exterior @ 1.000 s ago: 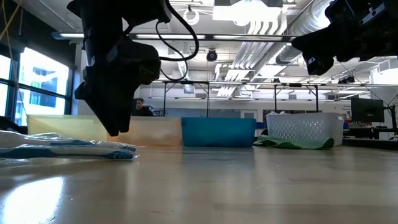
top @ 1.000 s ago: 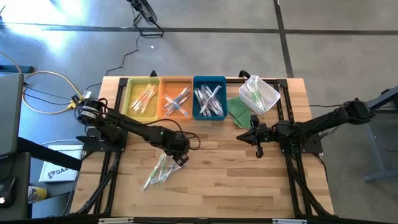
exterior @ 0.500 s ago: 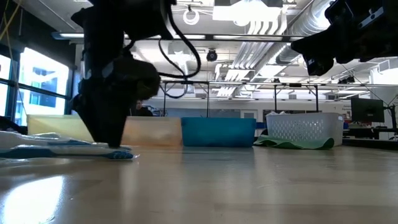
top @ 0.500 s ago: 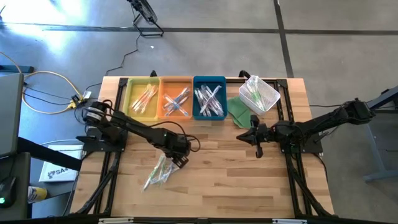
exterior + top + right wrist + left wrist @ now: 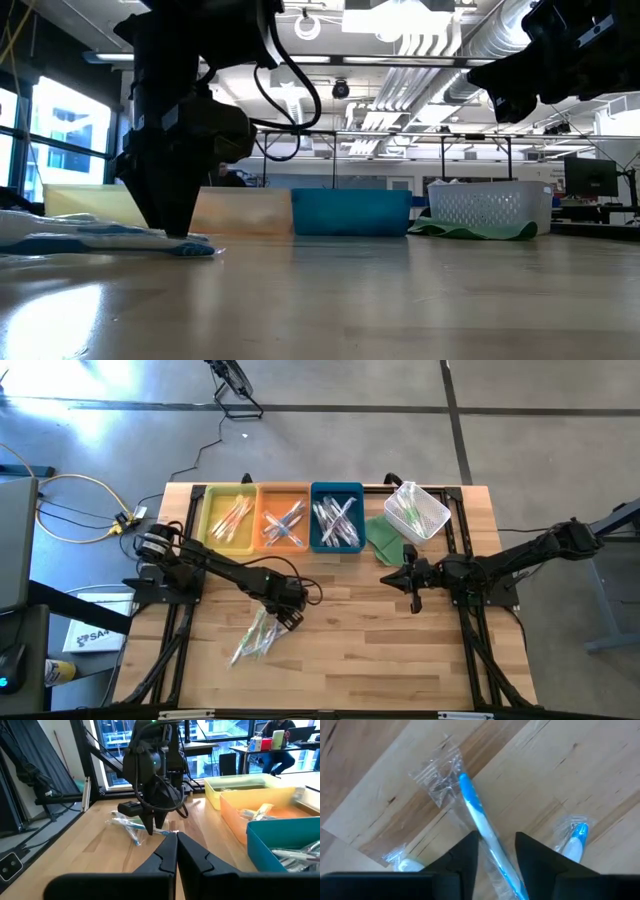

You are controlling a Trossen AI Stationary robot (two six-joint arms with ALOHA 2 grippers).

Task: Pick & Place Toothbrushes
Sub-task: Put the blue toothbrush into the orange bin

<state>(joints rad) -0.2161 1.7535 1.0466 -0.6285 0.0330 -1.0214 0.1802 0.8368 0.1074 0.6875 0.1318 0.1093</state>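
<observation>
Several wrapped toothbrushes [image 5: 253,636] lie in a loose pile on the table's near left part, also seen in the low view [image 5: 95,238] and the right wrist view [image 5: 131,825]. My left gripper [image 5: 291,617] [image 5: 180,230] is open and down at the pile's right end. Its fingers stand on either side of a blue-and-white toothbrush [image 5: 479,817] in a clear wrapper. My right gripper [image 5: 413,586] [image 5: 176,851] is shut and hovers above the table's middle right, holding nothing. My left gripper [image 5: 497,840] comes from above, pointing down, with its fingers across the handle [image 5: 492,845] of the blue-and-white toothbrush, which lies flat on the table. Whether the fingers touch the handle or its wrapper I cannot tell.
Yellow [image 5: 228,518], orange [image 5: 283,520] and blue [image 5: 336,518] trays holding toothbrushes stand in a row along the far edge. A white mesh basket [image 5: 418,510] with toothbrushes sits on a green cloth [image 5: 384,541] at the far right. Bare wood lies between the arms.
My left gripper has come down from just above the pile until its fingertips are at table level among the toothbrushes. The pile and my right arm have kept still.
</observation>
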